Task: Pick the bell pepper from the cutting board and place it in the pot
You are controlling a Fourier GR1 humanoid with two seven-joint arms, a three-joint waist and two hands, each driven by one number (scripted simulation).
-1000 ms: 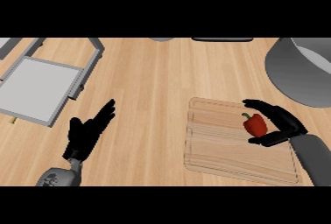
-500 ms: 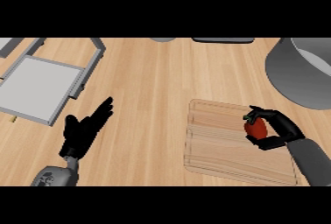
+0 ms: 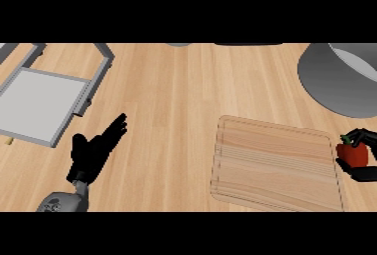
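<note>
From the head view, we are seeing the right hand point(image 3: 362, 158) at the frame's right edge, its fingers curling around the red bell pepper point(image 3: 353, 155), which sits just past the right side of the wooden cutting board point(image 3: 276, 164). The grey pot point(image 3: 342, 79) is standing at the upper right, apart from the pepper. We are finding the left hand point(image 3: 94, 152) resting open at lower left, fingers straight, over the wooden counter point(image 3: 177, 109), near a grey tray point(image 3: 37, 104).
</note>
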